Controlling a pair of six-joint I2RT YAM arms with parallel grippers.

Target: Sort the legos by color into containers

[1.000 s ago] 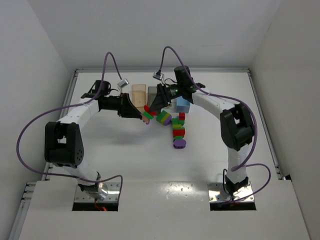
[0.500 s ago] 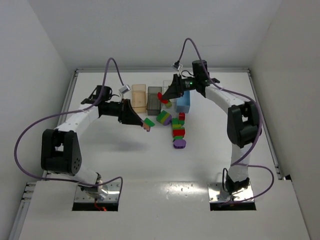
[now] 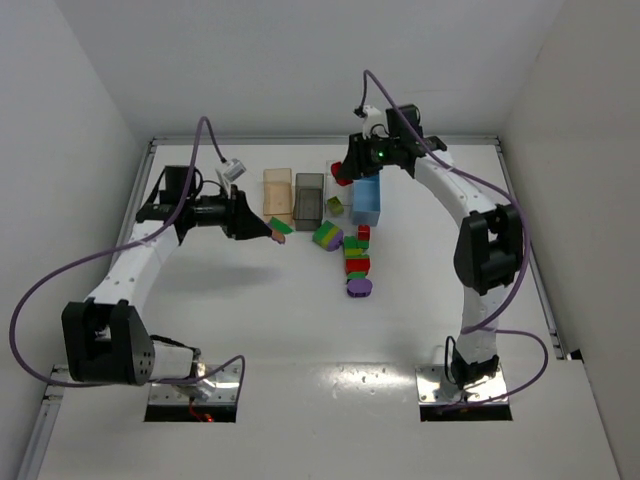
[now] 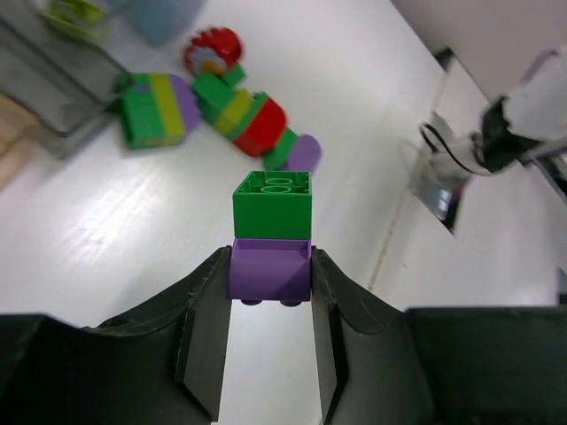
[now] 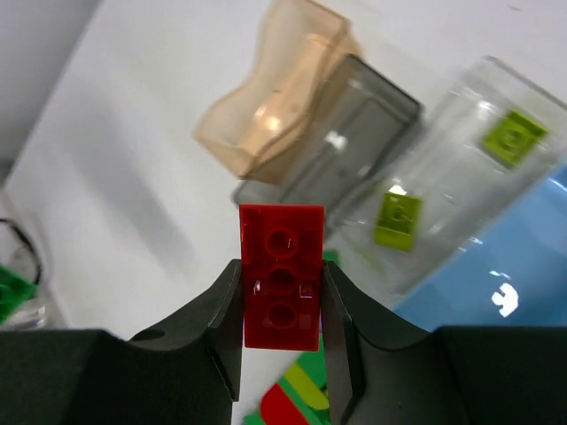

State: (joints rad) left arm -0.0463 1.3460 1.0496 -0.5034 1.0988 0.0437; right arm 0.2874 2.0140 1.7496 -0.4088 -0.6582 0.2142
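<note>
Where the red brick (image 5: 282, 235) hangs, it is clamped by its long sides between the jaws of the right gripper (image 5: 282, 288), hollow underside toward the wrist camera. It is in the air above the row of bins, close over the clear bin (image 5: 461, 97). That bin has two lime bricks (image 5: 399, 217) lying in it, well apart. On its left stand the grey bin (image 5: 354, 133) and then the tan bin (image 5: 275, 97). On its right stands the blue bin (image 5: 540, 257), and all four sit side by side at the far part of the table (image 3: 250, 300).

A second piece, a green brick (image 4: 272, 202) stuck on a purple brick (image 4: 270, 276), is pinched at the purple part by the jaws of the left gripper (image 4: 270, 261). It is held off the table, just in front of the tan bin. The other bricks lie in a loose heap (image 3: 354, 262) on the table in front of the blue bin: green, lime, purple and red pieces, several joined together.
</note>
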